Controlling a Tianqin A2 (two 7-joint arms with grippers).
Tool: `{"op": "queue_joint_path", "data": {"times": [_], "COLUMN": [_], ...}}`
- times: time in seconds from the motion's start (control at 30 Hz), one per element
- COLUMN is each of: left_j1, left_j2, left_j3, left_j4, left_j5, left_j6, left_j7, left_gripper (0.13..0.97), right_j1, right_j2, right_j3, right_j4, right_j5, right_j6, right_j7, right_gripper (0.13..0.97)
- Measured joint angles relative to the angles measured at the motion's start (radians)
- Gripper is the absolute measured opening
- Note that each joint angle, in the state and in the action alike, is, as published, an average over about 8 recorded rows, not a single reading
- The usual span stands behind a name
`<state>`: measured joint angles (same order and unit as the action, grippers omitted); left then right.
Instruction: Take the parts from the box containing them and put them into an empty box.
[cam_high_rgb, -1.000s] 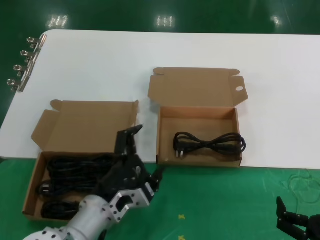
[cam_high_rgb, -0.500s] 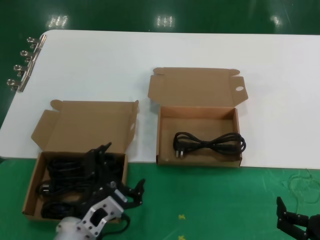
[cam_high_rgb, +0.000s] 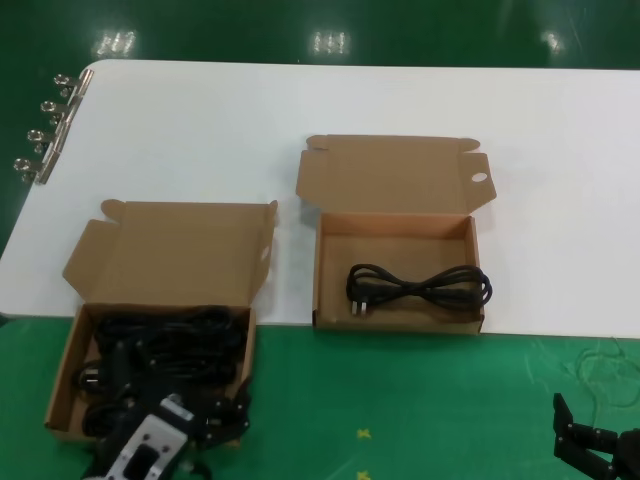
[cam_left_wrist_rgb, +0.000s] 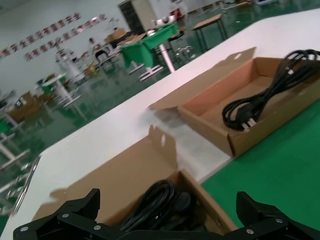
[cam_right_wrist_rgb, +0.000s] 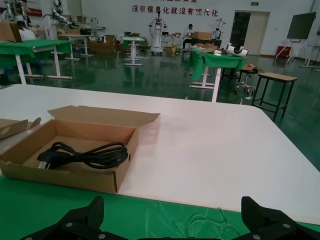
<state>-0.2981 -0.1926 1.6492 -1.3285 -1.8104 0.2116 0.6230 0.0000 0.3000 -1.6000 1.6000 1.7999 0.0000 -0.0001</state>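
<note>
Left end effector (cam_high_rgb: 165, 440) hangs low at the near edge of the full box (cam_high_rgb: 150, 372), fingers spread and grasping nothing; the cords (cam_high_rgb: 165, 345) lie just beyond it, long axes running across the box. One cord (cam_high_rgb: 420, 288) already rests in the holed-tab box (cam_high_rgb: 398, 228), off to the right on the tabletop (cam_high_rgb: 300, 110). Right end effector (cam_high_rgb: 598, 448) is parked low at far right, also released, so the left arm is much the nearer.

2 boxes (cam_high_rgb: 160, 262) (cam_high_rgb: 395, 215), 4 clips (cam_high_rgb: 45, 125)

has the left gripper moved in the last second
Yes. The left gripper has pulled back toward the robot, from beside the full box's right wall to low at its near right corner. Its jaws are open.
</note>
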Motion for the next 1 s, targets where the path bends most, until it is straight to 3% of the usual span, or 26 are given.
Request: {"op": "queue_joint_path", "data": {"times": [0.83, 1.0], "left_j1": [0.236, 0.261], "left_j2": [-0.085, -0.094], "left_j3": [-0.039, -0.043], "left_j4": [-0.215, -0.238], "left_j5": [0.008, 0.009], "left_j6": [-0.167, -0.185], "left_j7": [-0.492, -0.545], "left_gripper": [0.966, 0.966], "right_j1": [0.000, 0.000], "right_j2": [0.000, 0.000], "right_j3": [0.000, 0.000], "right_j4": [0.000, 0.000], "right_j5": [0.000, 0.000], "right_j6": [0.000, 0.000], "right_j7": [0.000, 0.000], "right_gripper": [0.966, 0.966]}}
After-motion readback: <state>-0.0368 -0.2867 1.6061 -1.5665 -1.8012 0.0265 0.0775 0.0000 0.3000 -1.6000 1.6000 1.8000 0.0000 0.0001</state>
